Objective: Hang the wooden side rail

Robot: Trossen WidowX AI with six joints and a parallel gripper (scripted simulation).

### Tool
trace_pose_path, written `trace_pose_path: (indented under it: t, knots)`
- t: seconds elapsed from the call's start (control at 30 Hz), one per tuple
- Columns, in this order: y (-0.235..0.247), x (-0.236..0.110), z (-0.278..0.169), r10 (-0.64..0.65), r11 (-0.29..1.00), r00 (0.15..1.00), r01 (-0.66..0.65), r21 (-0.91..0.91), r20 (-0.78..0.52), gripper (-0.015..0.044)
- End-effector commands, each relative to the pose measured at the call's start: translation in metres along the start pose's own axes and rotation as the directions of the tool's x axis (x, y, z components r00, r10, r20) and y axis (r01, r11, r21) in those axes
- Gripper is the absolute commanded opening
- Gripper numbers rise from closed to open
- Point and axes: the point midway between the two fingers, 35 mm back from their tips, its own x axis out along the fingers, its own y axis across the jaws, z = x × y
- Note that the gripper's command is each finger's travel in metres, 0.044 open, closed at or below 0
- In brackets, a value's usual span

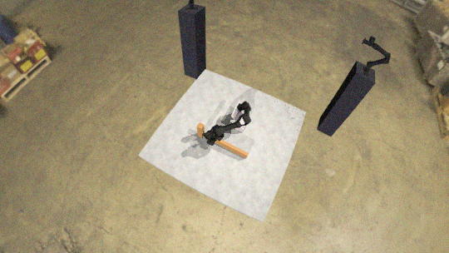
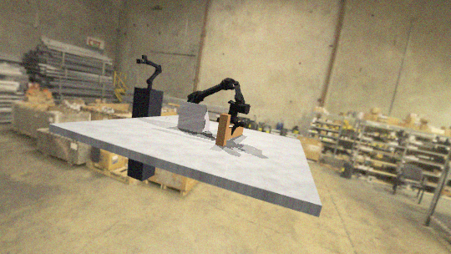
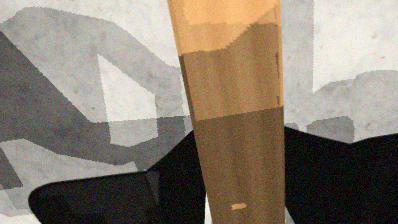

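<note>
The long orange-brown wooden side rail point(image 1: 231, 148) lies across the middle of the pale grey square table point(image 1: 258, 195). Its far end rests on the table surface toward the right in the top view, and its near end lies low near the short upright orange-brown wooden headboard post point(image 1: 200, 129). In the exterior view the rail point(image 2: 236, 132) runs low along the table away from the post point(image 2: 223, 129). The steel hooks and the two pins cannot be made out in any view; they are too small or hidden behind the arm.

The black parallel-jaw gripper point(image 1: 213, 135) sits over the rail near its post end. From the wrist view the rail point(image 3: 235, 100) runs straight up the middle between the dark fingers, which are pinching the wood on both sides and not closed fully together.

My judgement of progress: the rail is between the fingers, with the far end properly left on the table. What appears left is seating both hooks on the pins, if that is not yet done, then releasing the rail and drawing the gripper clear. Whether the hooks are already engaged cannot be told here.
</note>
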Motion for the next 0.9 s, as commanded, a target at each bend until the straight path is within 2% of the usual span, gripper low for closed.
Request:
trace_pose_path:
  t: [0.0, 0.87]
  knots:
    - [-0.0011, -0.0031, -0.003, -0.008, 1.0, 1.0, 0.008, 0.003, -0.002, 0.0]
    - [-0.0008, -0.0031, -0.0057, -0.008, 1.0, 1.0, 0.008, 0.003, -0.003, 0.0]
